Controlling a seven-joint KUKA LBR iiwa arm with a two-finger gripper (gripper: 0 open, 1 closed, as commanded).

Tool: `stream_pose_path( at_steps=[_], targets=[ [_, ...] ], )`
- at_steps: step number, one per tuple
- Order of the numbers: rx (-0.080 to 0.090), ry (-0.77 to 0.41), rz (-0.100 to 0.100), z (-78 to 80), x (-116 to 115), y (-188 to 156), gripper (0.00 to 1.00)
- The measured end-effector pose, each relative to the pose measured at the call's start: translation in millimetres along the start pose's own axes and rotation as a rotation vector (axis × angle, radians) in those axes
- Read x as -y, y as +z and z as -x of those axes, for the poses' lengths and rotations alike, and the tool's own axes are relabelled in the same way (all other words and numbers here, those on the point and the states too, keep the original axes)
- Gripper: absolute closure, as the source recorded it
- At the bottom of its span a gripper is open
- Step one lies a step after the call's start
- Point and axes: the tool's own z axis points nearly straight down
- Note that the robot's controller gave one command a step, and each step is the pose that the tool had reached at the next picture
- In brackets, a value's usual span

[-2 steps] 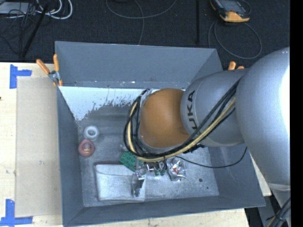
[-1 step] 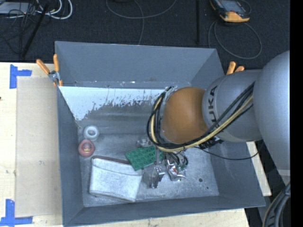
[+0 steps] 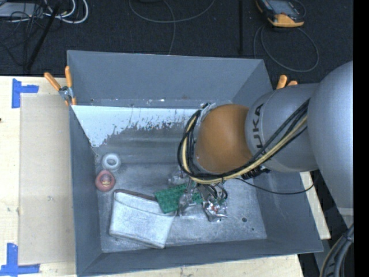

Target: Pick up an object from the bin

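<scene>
Your grey metal bin [image 3: 161,79] stands on a pale wooden surface, and loose cables [image 3: 74,6] lie beyond the far wall. The bin's floor is scuffed, and the sloping back wall is marked with dark streaks.

The arm [image 3: 323,126] comes in from the right and bends down over the right half of the bin. Its orange cover [image 3: 222,137] sits above the middle of the floor, with black and yellow cables [image 3: 277,146] looped round it. The gripper [image 3: 193,199] is low, at the bin floor, just beside the right edge of a flat green piece [image 3: 168,199]. You cannot tell whether it is spread or pressed together, since the cover and wiring hide it, nor whether it grips anything.

Contents, as found:
- The flat green piece lies near the middle of the floor, touching the upper right corner of a folded white cloth [image 3: 141,221].
- The cloth lies at the front left.
- A small shiny metal thing [image 3: 217,210] lies just right of the gripper.
- A white ring [image 3: 110,161] and a pink round cap [image 3: 105,181] sit close together by the left wall, well apart from the gripper.
</scene>
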Motion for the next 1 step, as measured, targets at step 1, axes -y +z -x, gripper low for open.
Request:
stream_pose_path(
  at_steps=[1],
  targets=[
    [-0.016,-0.009,-0.002,14.0,-7.4,-154.5,1.0]
  ],
)
